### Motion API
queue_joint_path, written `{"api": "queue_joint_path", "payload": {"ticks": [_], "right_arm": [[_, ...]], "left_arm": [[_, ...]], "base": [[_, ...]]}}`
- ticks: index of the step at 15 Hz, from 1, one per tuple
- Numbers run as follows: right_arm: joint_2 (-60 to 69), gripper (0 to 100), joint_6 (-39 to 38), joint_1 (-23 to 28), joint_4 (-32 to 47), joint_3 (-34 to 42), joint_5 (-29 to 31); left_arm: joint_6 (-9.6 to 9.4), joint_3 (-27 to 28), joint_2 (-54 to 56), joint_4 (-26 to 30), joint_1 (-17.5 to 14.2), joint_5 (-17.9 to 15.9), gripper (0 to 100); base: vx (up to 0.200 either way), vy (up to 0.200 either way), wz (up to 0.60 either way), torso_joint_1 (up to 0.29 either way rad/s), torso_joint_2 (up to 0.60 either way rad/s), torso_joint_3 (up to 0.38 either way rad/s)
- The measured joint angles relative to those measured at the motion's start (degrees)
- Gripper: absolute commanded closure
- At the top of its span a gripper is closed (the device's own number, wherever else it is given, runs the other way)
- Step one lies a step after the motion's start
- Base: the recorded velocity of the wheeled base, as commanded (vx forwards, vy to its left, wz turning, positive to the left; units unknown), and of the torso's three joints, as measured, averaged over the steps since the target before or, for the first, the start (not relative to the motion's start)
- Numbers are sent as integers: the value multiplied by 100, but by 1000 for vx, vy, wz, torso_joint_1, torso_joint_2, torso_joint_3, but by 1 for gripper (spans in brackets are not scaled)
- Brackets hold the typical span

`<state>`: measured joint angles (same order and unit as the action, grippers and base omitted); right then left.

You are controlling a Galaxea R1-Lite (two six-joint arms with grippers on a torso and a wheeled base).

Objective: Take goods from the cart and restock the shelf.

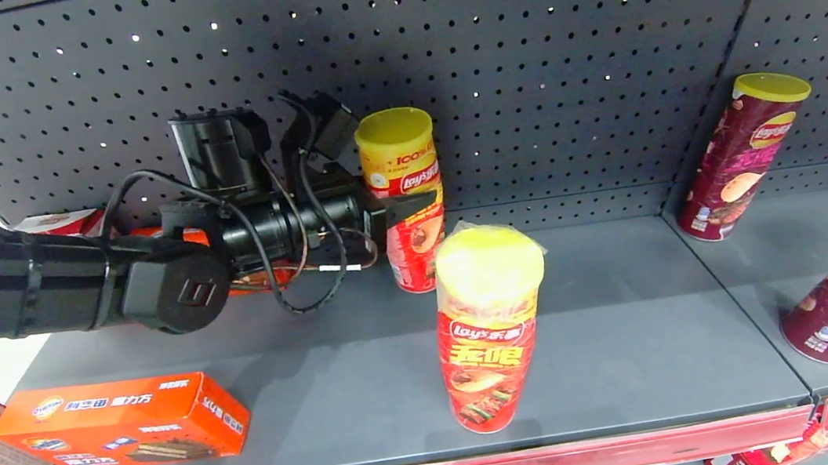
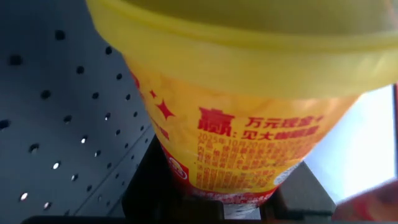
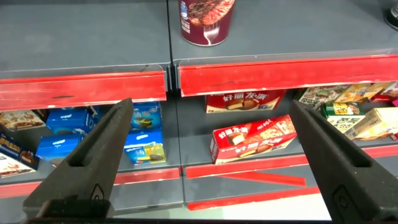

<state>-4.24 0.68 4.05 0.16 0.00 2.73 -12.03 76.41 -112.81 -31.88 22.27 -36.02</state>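
Chip can (image 1: pixel 398 157), red with a yellow lid, stands upright at the back of the shelf (image 1: pixel 632 332), close to the pegboard (image 1: pixel 518 54). Your left hand (image 1: pixel 411 205) comes in from the left and is clamped round its middle, one finger on either side. You cannot tell whether its base bears on the shelf. A second can (image 1: pixel 491 333) of the same kind stands free, nearer the front edge and just right of the held one. Purple cans (image 1: pixel 744 156) stand further right, and an orange box (image 1: pixel 121 422) lies front left. Your right hand (image 3: pixel 210 104) is spread wide, holding nothing, before the lower shelves (image 3: pixel 261 78).
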Motion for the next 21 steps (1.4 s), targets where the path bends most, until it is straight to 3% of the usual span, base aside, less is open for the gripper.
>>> {"api": "queue_joint_path", "payload": {"ticks": [3, 6, 7, 14, 15, 18, 21], "right_arm": [[0, 0, -2, 0, 2, 0, -2], [-2, 0, -2, 0, 2, 0, 0], [-2, 0, 0, 0, 2, 0, 0], [-7, 0, 0, -2, 2, 0, -2], [-7, 0, 0, -2, 2, 0, 0], [-9, 0, 0, -2, 2, 0, 0], [-11, 0, 0, -2, 2, 0, 0]], "left_arm": [[-22, 167, -249, -20, 10, 0, 100], [-233, 193, -428, -22, 13, 0, 100], [-246, 204, -472, -30, 13, 0, 0], [-239, 35, -441, 66, -26, 94, 0], [-239, -116, -334, 68, -37, 204, 0], [-244, -775, 116, 68, -41, 1008, 0], [-280, -1117, 444, 68, -69, 1448, 0]], "base": [[0, 0, 0, 0, 0, 0], [0, 0, 0, 0, 0, 0], [0, 0, 0, 0, 0, 0], [0, 0, 0, 0, 0, 0], [0, 0, 0, 0, 0, 0], [0, 0, 0, 0, 0, 0], [0, 0, 0, 0, 0, 0]]}}
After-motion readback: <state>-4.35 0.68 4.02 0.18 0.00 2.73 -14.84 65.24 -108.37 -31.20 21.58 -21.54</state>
